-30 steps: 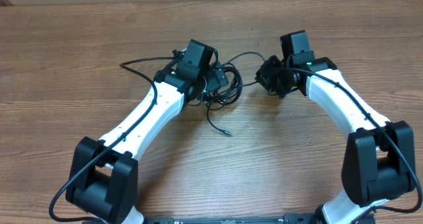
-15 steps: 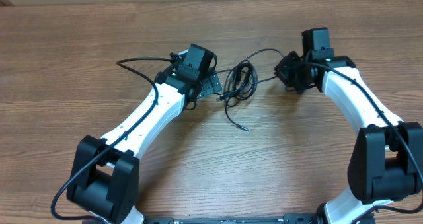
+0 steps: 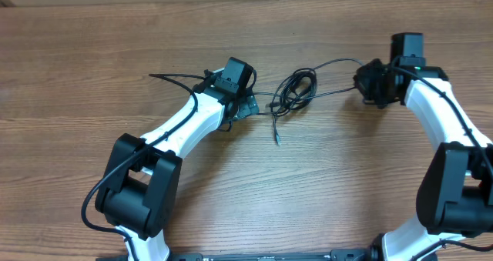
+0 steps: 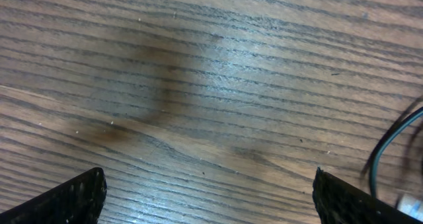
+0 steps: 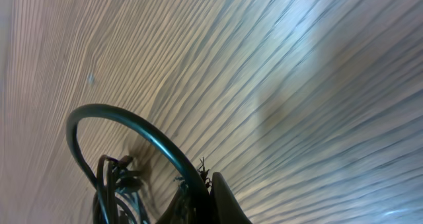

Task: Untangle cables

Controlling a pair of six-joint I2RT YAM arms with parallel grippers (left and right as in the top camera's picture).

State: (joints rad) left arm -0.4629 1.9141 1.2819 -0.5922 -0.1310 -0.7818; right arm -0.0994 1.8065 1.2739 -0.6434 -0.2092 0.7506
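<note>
Though seemingly gripping cables (image 3: pixel 296 92) — right end effector (image 3: pixel 362 85); left end effector (image 3: pixel 248 105) released — wooden table (image 3: pixel 92 61).

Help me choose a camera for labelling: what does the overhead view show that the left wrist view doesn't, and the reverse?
Only overhead: the left arm and right arm, the looped cables in the middle, a strand running from them to the shut right pincer, and a loose plug end. Only left wrist: the left pincer up close, its fingers wide apart with nothing between them, and a dark patch on the wood. Both: the wooden table and a bit of the cables beside the left pincer.
</note>
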